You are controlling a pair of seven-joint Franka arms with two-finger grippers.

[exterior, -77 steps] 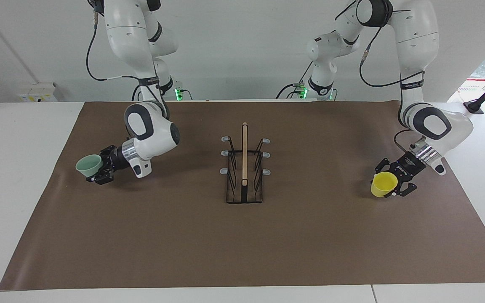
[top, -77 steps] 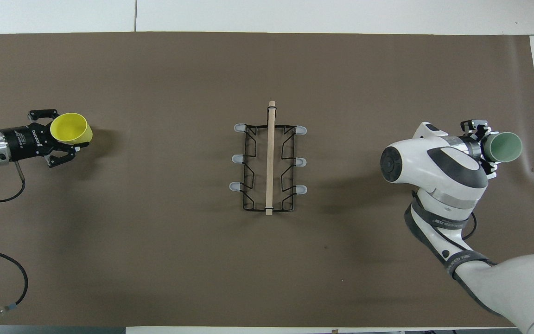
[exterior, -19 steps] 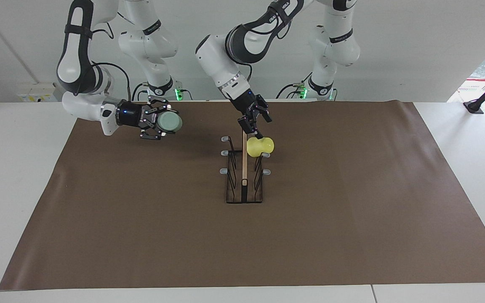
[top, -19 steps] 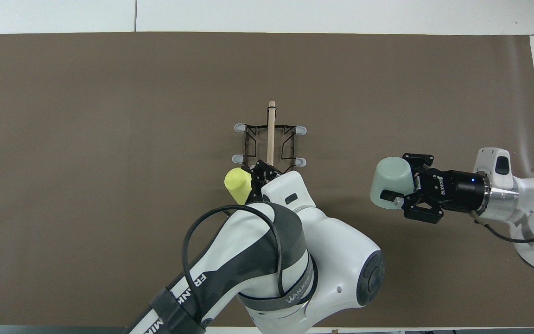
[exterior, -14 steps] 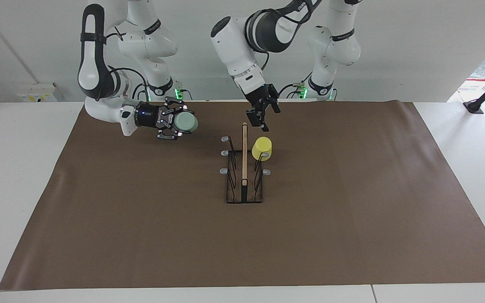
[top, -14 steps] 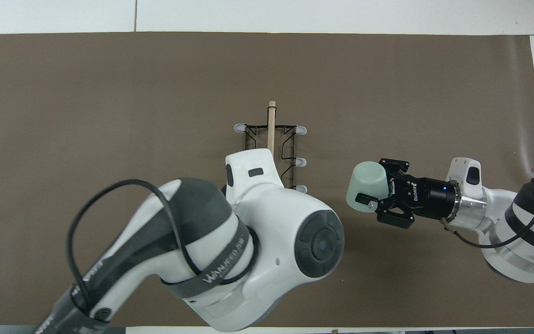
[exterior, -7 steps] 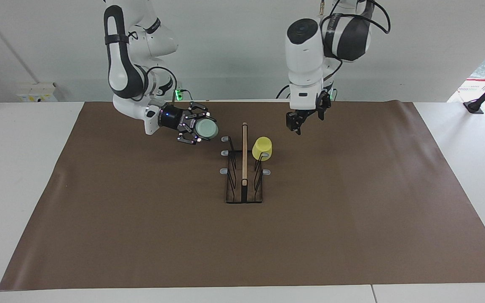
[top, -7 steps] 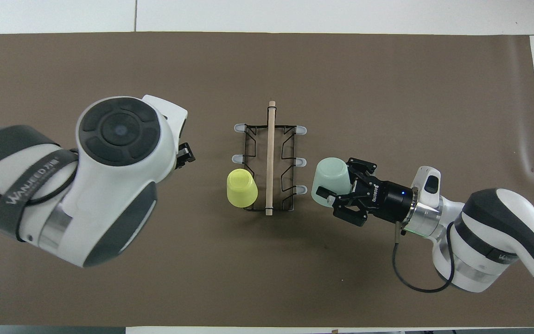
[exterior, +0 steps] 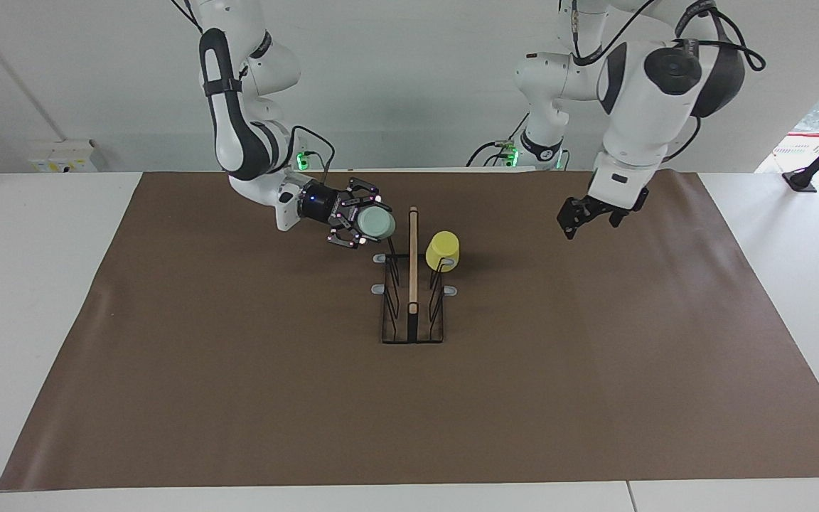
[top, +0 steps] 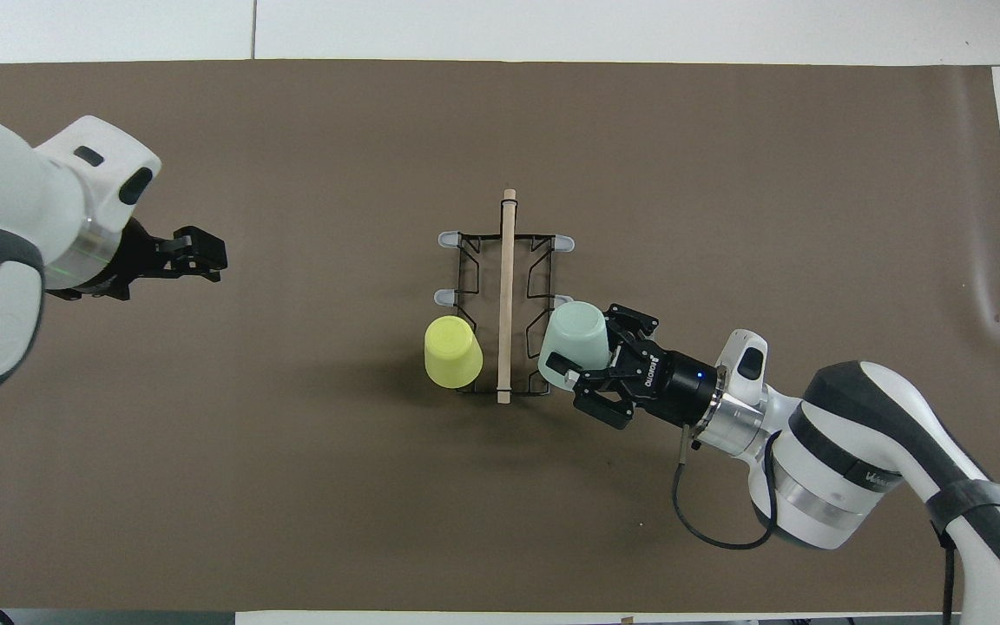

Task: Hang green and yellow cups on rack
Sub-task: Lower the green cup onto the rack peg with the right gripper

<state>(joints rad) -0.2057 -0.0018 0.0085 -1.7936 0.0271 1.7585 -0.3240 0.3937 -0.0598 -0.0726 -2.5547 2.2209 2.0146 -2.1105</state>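
My right gripper jaws clamped on green cup, mouth down, over rack prong. Yellow cup hung. Left gripper empty, jaws apart.

Two cups are in view: one yellow cup and one green cup. There is one rack and two grippers, the left gripper and the right gripper.
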